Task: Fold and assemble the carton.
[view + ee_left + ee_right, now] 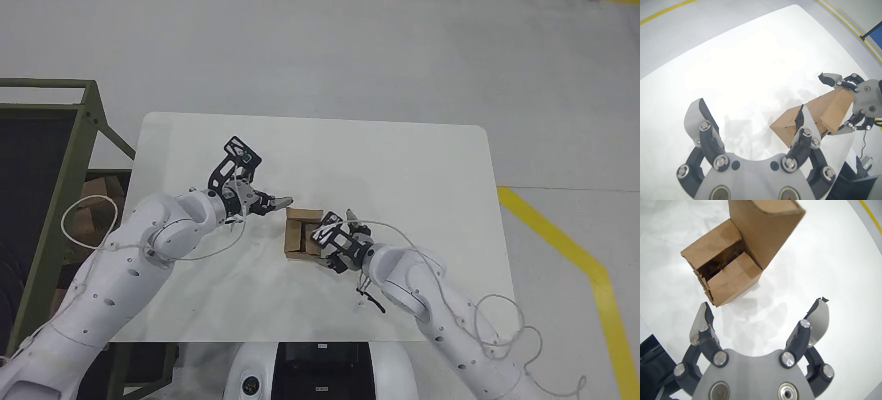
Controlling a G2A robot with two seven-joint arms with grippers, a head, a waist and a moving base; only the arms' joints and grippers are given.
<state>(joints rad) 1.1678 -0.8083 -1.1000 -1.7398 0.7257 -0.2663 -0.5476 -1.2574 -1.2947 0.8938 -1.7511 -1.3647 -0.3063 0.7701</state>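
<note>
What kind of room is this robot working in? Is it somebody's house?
Probably a robot lab or workshop, not a home. A plain white table carries a brown carton, the grey floor has a yellow line marked on it, and a green metal rack stands beside the table.

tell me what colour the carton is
Plain brown cardboard, no pattern. The carton shows best in the right wrist view.

The carton (730, 275) is brown cardboard, dull and not shiny, with a rough, ragged edge on one open side. The table (400, 160) has a white, smooth, slightly shiny top. The right gripper (762, 303) has smooth grey metal fingers (823, 317), black bumpy pads (709, 315) that look like rubber, and shiny round screws (788, 357). The left gripper (751, 106) looks the same.
</note>
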